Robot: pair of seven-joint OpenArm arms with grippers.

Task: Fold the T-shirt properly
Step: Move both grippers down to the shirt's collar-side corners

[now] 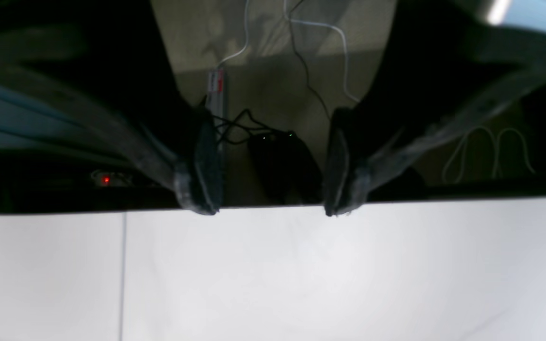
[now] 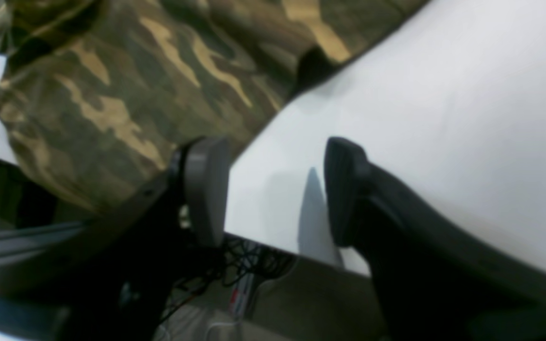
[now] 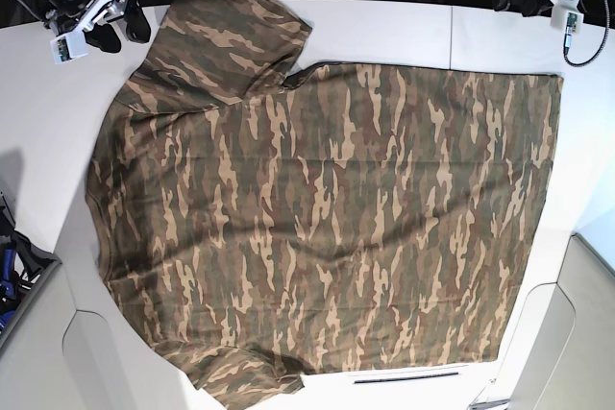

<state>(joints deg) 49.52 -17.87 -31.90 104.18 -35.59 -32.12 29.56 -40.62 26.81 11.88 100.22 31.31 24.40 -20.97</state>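
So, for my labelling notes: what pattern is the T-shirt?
Brown, tan and olive camouflage T-shirt; clearest in the base view.

My left gripper (image 1: 270, 210) hangs with its 2 fingers (image 1: 204, 170) spread apart and nothing between them, their tips level with the far edge of the white table (image 1: 301, 274). A thin seam (image 1: 122, 274) crosses the tabletop at left. Beyond the edge, on the floor, lie a black box (image 1: 285, 163), dark and white cables (image 1: 320, 52), and a power strip (image 1: 216, 87). A red light (image 1: 106, 180) glows at left.
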